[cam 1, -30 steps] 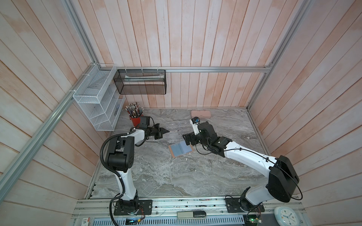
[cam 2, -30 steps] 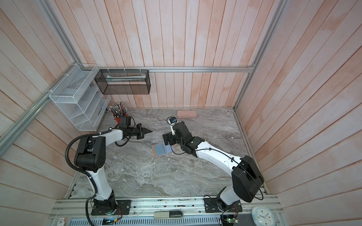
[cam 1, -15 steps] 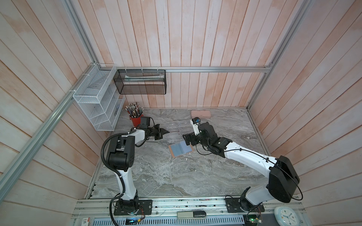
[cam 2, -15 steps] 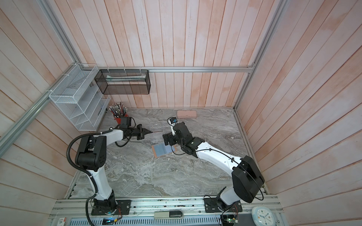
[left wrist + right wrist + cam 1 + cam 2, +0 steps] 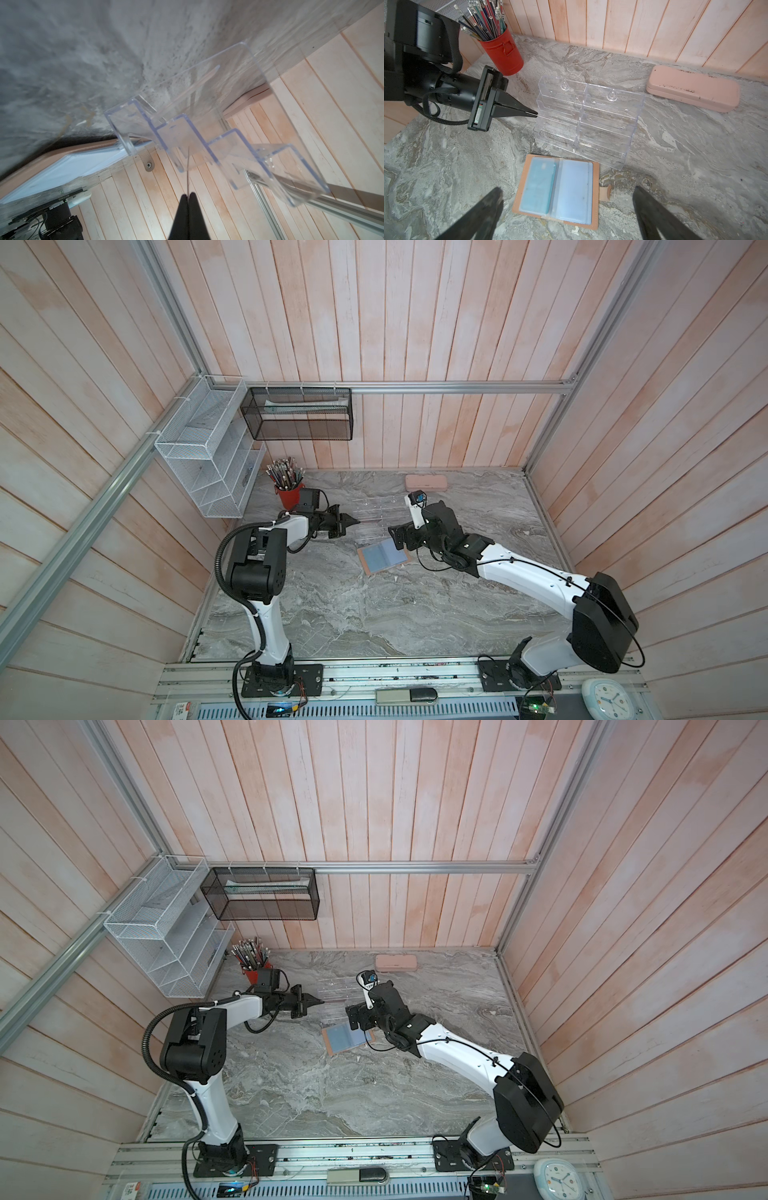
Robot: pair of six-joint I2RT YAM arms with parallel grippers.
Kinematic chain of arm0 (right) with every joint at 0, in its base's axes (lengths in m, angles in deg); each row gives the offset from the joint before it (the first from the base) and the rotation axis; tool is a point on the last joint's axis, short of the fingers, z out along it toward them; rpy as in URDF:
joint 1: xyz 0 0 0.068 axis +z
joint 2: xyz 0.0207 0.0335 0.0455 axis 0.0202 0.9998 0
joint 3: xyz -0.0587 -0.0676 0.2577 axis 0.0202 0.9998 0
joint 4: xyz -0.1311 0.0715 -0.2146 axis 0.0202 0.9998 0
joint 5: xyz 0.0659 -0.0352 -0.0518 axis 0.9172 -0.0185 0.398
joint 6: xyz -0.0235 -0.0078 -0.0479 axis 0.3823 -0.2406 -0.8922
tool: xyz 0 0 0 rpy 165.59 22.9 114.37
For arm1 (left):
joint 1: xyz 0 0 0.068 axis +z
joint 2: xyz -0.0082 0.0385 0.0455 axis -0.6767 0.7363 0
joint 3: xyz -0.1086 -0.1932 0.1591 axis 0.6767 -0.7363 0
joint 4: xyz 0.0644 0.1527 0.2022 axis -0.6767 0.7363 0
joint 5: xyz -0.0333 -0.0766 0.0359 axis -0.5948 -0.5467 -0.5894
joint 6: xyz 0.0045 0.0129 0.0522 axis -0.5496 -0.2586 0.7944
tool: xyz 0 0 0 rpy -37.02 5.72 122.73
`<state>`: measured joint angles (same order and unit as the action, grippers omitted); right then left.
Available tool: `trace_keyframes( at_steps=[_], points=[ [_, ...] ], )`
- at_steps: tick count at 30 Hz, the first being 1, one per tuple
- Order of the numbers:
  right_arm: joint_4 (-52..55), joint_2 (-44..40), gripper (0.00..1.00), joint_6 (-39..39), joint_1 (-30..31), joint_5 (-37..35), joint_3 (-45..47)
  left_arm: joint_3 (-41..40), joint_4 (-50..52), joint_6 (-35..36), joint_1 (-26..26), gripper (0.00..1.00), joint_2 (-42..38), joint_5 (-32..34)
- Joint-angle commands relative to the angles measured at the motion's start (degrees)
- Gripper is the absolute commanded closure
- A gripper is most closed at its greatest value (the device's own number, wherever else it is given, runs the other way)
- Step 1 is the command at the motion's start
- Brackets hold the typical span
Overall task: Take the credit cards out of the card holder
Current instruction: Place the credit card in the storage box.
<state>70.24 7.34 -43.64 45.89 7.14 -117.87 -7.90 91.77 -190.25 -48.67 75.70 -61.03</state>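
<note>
The card holder (image 5: 595,187) lies open on the marble in both top views (image 5: 382,558) (image 5: 347,1038), tan rim and pale blue sleeves up. A light blue credit card (image 5: 537,185) sits in one sleeve. My right gripper (image 5: 566,190) hovers open well above the table, a finger to each side of the holder in its view. My left gripper (image 5: 188,194) is shut on a thin credit card (image 5: 188,170) seen edge-on. That card looks reddish in a top view (image 5: 332,1001) and reaches into the clear acrylic rack (image 5: 589,118). A black card does not show.
A red pencil cup (image 5: 503,54) stands behind my left gripper (image 5: 351,521). A long pale pink case (image 5: 691,89) lies by the back wall. A white wire shelf (image 5: 208,456) and a black mesh basket (image 5: 297,414) hang on the walls.
</note>
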Motion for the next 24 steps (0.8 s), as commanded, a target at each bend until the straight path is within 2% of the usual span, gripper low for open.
trace_keyframes(
  at_steps=[1,24],
  points=[
    [-0.87,-1.56,0.02,0.73,-0.21,-0.53,0.81,0.23,1.32,-0.03,-0.46,1.00,1.41,1.30],
    [-2.02,-2.05,0.02,1.15,-0.17,-0.01,1.95,-0.60,0.41,-1.14,-0.88,1.00,1.69,2.49]
  ],
)
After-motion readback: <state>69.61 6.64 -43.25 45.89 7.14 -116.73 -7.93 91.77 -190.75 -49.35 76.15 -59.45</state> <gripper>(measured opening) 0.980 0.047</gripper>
